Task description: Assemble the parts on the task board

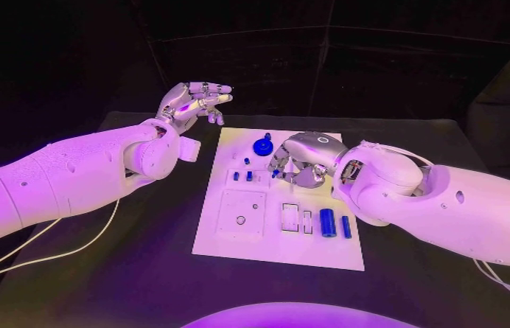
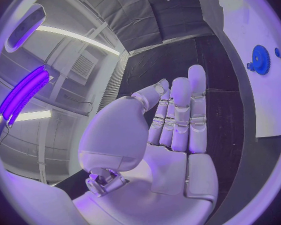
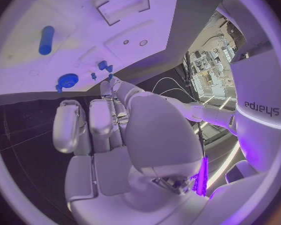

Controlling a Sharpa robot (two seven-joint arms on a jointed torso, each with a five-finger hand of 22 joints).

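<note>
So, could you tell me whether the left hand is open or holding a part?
Open: the left hand shows a bare palm, fingers straight, nothing held.

Violet light washes the whole scene; the room behind is nearly black. The white task board (image 1: 278,228) glares brightly against the dark tabletop (image 1: 127,269). Both wrist views bend straight edges strongly toward their rims, where glowing light strips flare.

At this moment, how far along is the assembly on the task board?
Early, by the look of it. Seated: a blue gear and small blue pegs stand on the task board. In hand: the right hand is over the board near the pegs; it holds a small blue peg. The left hand hovers empty off the board. Left: two blue cylinders lie loose, and rectangular recesses look unfilled.
</note>
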